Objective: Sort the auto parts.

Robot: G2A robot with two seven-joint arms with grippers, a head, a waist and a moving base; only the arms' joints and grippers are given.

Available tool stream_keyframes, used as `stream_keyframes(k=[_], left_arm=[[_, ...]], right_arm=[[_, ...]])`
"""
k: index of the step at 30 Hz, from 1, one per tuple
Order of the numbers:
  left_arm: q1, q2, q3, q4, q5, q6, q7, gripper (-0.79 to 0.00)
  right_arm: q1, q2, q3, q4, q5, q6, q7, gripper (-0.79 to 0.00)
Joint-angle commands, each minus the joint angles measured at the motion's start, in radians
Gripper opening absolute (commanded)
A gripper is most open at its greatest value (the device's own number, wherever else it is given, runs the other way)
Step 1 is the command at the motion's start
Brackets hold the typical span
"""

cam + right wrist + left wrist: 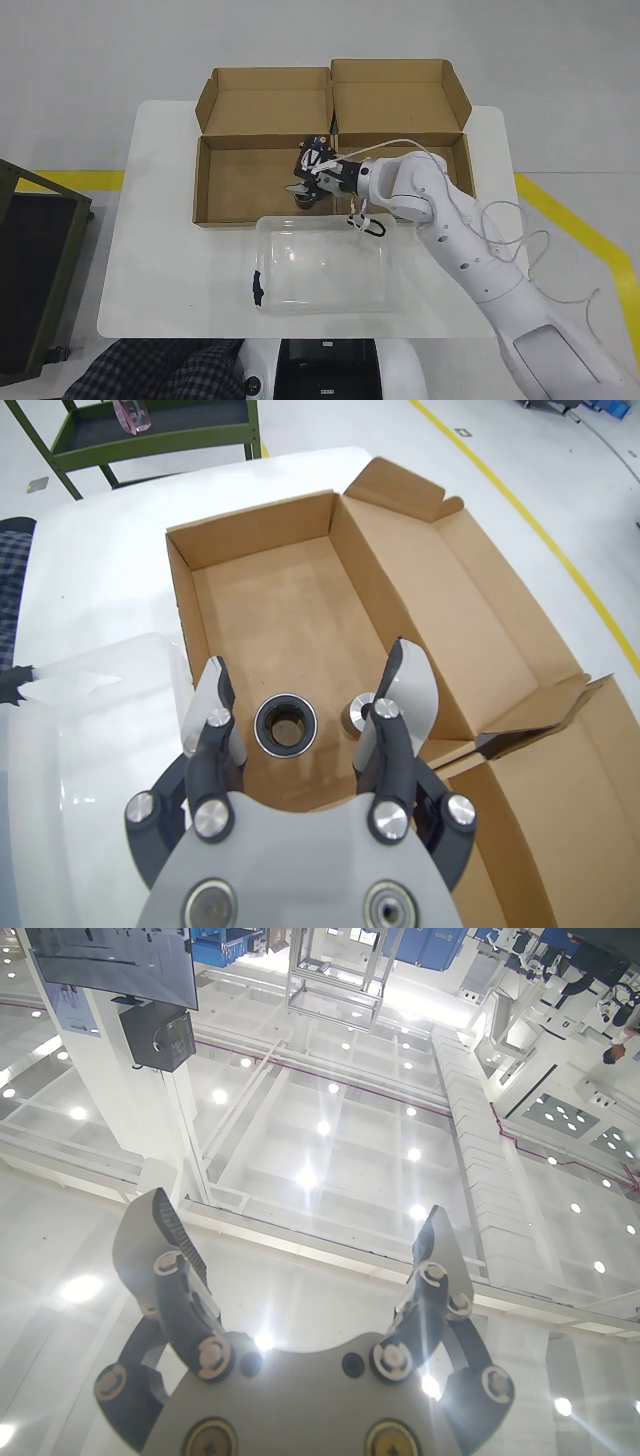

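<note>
White table: two boxes, clear bin. Grey floor, yellow line, green cart. Right gripper released over ring; left gripper released, facing ceiling.

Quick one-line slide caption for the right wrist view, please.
Open right hand above a cardboard box holding a black ring part and a small metal cylinder.

In the top view the white right arm runs from the lower right corner up to the middle of the frame, elbow bent and wrist turned toward the left. The right claw points more forward than down with its ribbed fingers spread wide. The left claw faces upward, its fingers likewise spread well apart.
</note>
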Motion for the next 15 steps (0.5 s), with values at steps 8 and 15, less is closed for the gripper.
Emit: stream_keyframes(k=[8,15], left_arm=[[0.000,0.000,0.000,0.000,0.000,0.000,0.000,0.000],[0.000,0.000,0.000,0.000,0.000,0.000,0.000,0.000]], right_arm=[[-0.153,0.055,0.187,-0.283,-0.012,-0.045,0.013,-0.132],[-0.328,0.092,0.350,-0.447,-0.017,-0.060,-0.026,-0.018]])
